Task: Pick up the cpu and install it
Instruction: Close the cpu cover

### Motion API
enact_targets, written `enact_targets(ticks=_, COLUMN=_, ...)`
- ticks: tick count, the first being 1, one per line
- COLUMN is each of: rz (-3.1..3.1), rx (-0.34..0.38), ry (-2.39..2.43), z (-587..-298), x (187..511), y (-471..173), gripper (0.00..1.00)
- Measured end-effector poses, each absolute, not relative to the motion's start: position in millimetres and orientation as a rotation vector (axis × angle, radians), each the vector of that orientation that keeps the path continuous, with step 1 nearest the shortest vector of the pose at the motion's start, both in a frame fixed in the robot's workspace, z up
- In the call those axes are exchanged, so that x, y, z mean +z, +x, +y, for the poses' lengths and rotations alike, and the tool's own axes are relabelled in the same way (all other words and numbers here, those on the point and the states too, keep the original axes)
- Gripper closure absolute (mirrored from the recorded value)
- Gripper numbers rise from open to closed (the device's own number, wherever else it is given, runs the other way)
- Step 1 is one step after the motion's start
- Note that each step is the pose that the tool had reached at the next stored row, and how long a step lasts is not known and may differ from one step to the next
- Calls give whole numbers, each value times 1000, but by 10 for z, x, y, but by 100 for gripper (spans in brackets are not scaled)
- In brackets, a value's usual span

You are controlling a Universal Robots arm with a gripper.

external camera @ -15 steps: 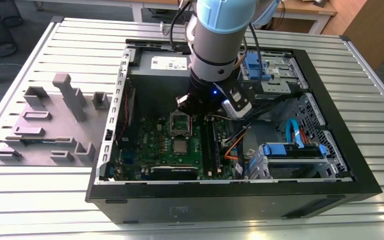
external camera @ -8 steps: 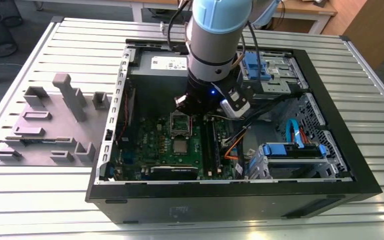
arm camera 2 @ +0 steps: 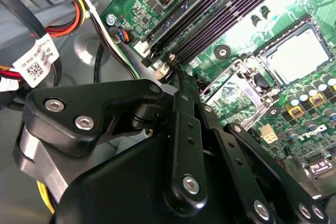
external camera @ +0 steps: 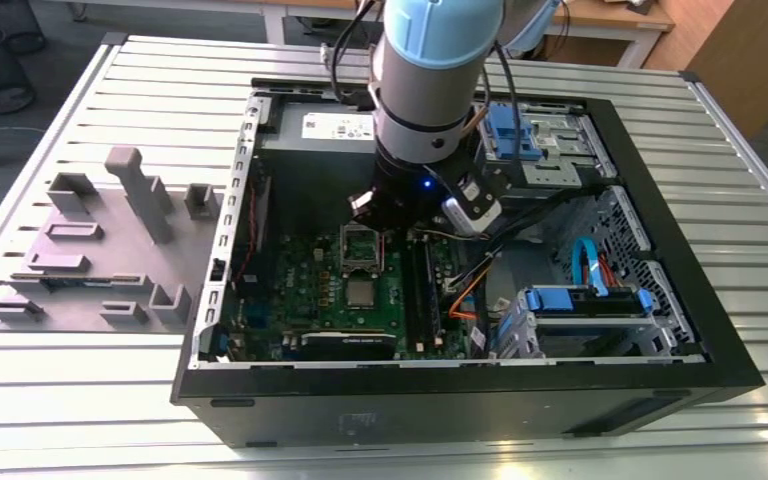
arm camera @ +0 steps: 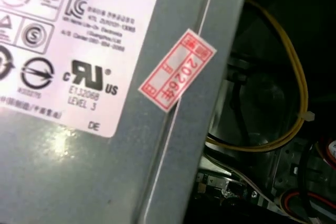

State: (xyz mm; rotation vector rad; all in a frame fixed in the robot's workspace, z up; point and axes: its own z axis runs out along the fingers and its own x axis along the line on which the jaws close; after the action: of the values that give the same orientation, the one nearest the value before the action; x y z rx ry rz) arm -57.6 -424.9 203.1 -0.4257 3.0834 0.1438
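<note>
Silvery-grey square cpu [external camera: 361,292], flat and level in the green motherboard's socket.

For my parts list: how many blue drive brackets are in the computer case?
2. One bracket beside the arm; another lower at the exterior view's right. The arm may hide more.

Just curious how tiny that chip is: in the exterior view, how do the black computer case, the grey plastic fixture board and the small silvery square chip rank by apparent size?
Largest to smallest:
1. black metal computer case
2. grey plastic fixture board
3. small silvery square cpu, by far the smallest
</note>
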Motion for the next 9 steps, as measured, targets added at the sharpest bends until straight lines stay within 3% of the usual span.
enact_targets(ticks=9, rz=3082, rx=151, ry=-426, z=-4218, x=2022, y=-607, gripper=89)
